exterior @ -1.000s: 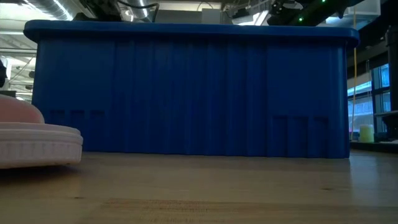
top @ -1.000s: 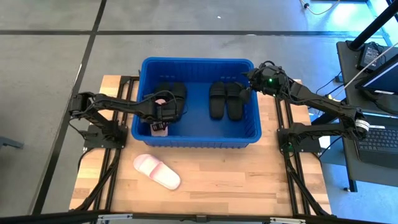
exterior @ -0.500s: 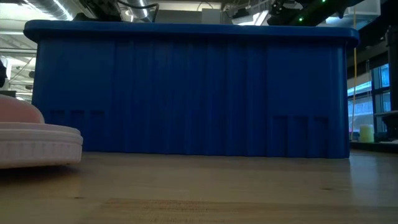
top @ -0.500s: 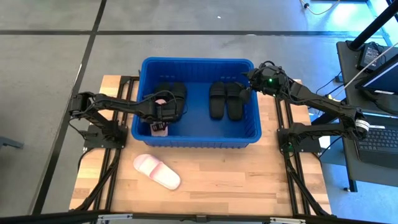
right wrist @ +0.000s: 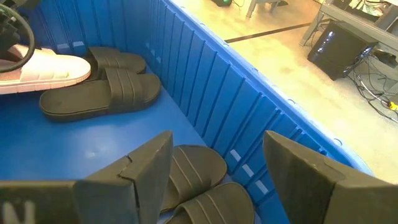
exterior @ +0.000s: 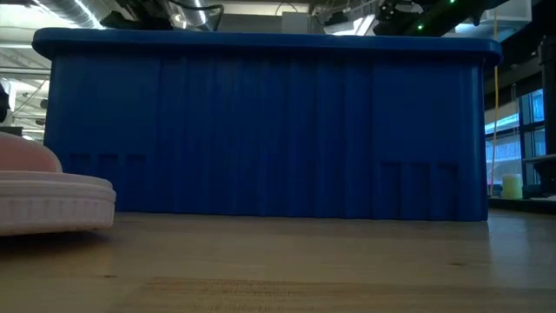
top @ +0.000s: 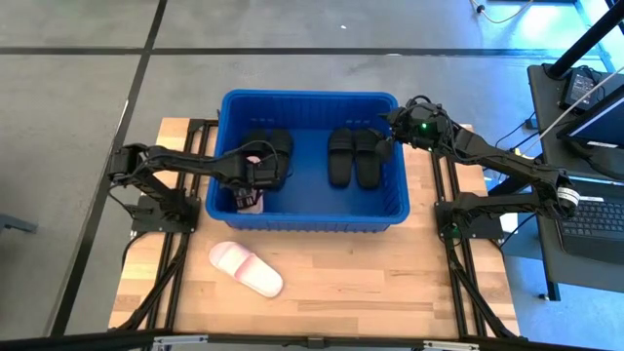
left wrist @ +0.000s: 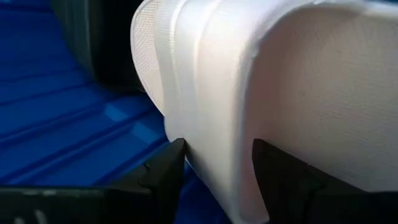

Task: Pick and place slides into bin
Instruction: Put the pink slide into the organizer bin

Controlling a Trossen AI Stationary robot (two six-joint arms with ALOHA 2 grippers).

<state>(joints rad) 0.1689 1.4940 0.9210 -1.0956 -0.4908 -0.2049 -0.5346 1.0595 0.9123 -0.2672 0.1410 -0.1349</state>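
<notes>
While the left claw (top: 250, 191) stands spread around a pale slide (left wrist: 261, 106), the bin's (top: 310, 217) middle lies bare.

Ribbed glossy plastic bin (top: 310, 210), matt foam-like slides (top: 354, 156), pale wood table (top: 390, 273).

Left end effector (top: 250, 191) apparently open; right end effector (right wrist: 214, 163) open.

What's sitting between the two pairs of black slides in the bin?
Nothing: in the high view only bare blue bin floor separates the left pair from the right pair.
</notes>
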